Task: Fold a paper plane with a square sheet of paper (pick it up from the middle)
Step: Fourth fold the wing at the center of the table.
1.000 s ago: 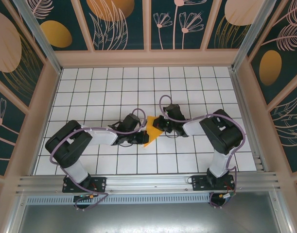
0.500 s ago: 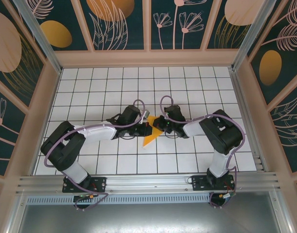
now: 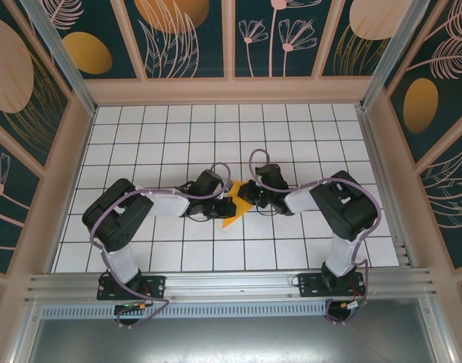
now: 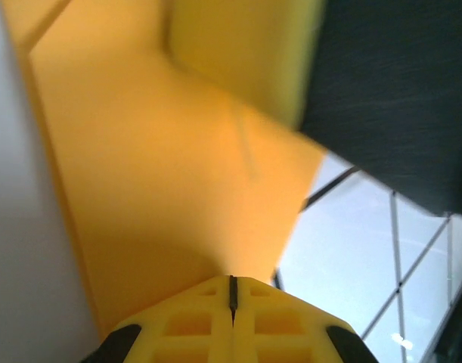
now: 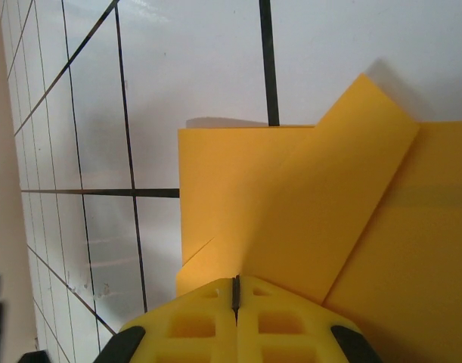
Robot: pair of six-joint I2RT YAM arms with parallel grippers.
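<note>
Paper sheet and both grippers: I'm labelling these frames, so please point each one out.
square sheet of paper (image 3: 235,212), top external view, bare orange face between the arms.
left gripper (image 4: 232,281), left wrist view, seam between its shut fingertips.
right gripper (image 5: 236,281), right wrist view, seam between its shut fingertips.

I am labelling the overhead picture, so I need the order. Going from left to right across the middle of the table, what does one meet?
left arm → left gripper → folded orange-yellow paper → right gripper → right arm
</note>
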